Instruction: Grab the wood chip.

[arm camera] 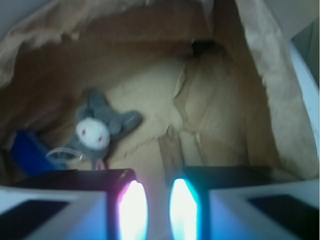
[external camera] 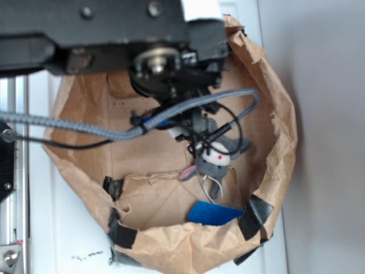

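Note:
The wood chip [arm camera: 170, 150] is a small brown streaky strip lying flat on the floor of the paper bag [arm camera: 270, 75]. It lies just ahead of my gripper [arm camera: 159, 210], and its near end runs under the right finger's tip. The two glowing pads stand a narrow gap apart, and only tan paper shows between them. In the exterior view the arm and its cables cover the gripper, and the wood chip is hidden there.
A grey plush mouse [arm camera: 95, 130] [external camera: 215, 160] lies left of the chip. A flat blue piece [arm camera: 27, 150] [external camera: 214, 213] lies beyond it by the bag wall. The crumpled bag walls [external camera: 279, 114] rise all around, with torn paper flaps on the floor.

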### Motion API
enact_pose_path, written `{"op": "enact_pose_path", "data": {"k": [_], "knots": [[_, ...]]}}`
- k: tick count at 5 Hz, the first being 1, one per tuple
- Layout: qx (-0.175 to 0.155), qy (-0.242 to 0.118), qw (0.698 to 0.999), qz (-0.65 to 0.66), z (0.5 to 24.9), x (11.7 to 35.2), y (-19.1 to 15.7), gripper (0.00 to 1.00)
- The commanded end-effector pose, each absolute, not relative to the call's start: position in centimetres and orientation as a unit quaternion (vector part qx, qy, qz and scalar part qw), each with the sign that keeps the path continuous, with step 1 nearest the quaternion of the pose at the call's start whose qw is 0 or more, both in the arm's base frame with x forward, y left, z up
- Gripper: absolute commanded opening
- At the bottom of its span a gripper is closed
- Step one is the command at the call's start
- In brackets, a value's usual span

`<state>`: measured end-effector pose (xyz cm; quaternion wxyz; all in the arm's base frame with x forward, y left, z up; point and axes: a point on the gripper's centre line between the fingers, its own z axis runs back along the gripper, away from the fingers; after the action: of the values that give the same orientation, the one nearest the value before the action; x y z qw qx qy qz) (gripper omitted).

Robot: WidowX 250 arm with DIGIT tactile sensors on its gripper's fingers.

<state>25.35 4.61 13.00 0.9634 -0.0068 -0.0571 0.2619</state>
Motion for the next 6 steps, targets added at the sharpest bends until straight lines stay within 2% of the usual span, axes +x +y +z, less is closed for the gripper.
{"op": "enact_pose_path", "data": {"k": [1,3,6], "knots": [[0.003,-0.070,0.970,0.234,9.4,25.8,5.1,1.00],[0.026,-0.064,0.973,0.222,6.1,26.6,4.7,1.00],[0.074,-0.084,0.971,0.210,3.5,26.7,3.8,1.00]]}}
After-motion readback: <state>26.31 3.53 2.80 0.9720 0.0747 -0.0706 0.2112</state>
